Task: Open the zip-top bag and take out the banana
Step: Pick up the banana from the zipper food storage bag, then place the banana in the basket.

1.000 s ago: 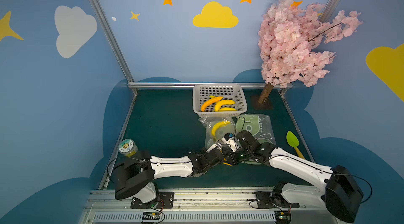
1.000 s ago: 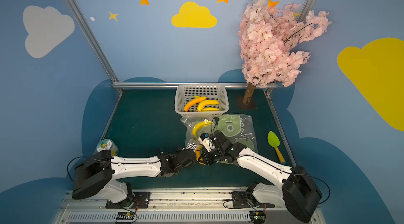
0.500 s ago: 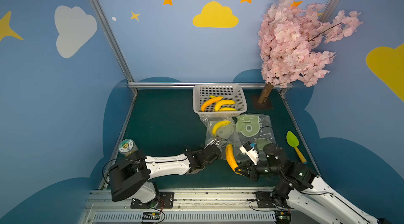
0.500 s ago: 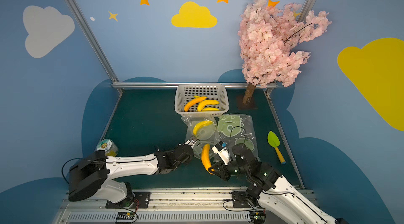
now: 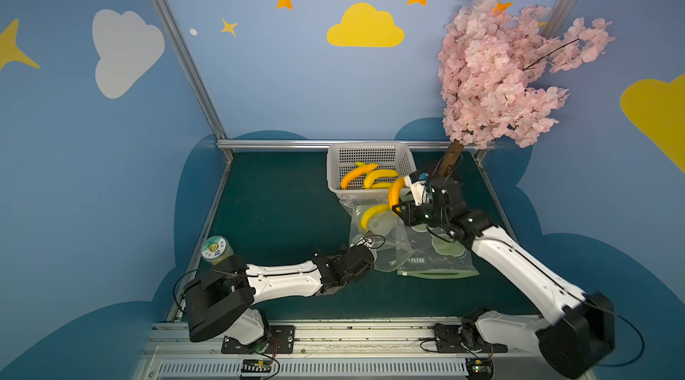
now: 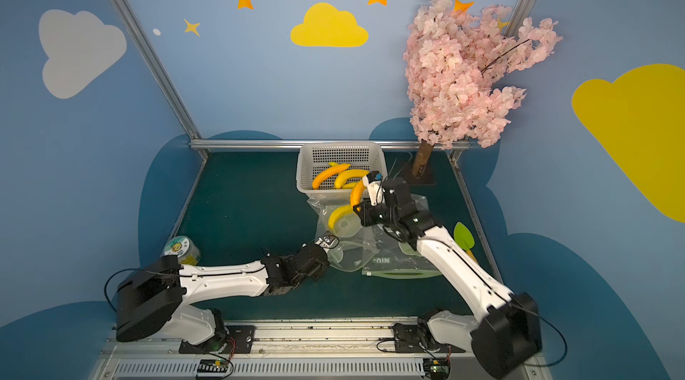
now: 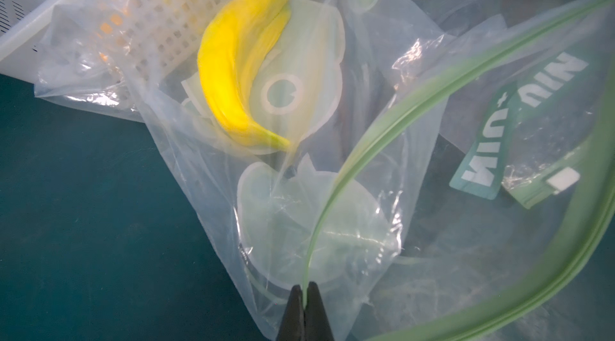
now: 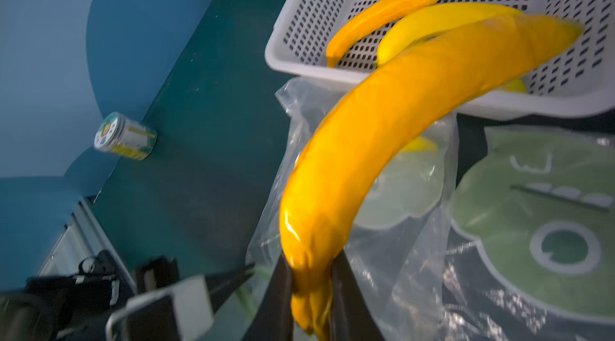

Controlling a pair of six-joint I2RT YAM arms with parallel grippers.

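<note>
An orange banana hangs in the air at the basket's front edge, with my right gripper shut on its lower end. The right wrist view shows the banana pinched between the black jaws of the right gripper. The clear zip-top bag lies open on the green mat. My left gripper is shut on its green zip rim. A yellow banana lies inside clear plastic next to the basket.
A white basket at the back holds more bananas. A second bag with green prints lies to the right of the open one. There is a jar at the left edge, a pink tree at back right, and a green spatula at right.
The right gripper drew the orange banana out of the bag toward the table's front, then carried it back to the basket's front edge. The left gripper kept hold of the zip rim.
</note>
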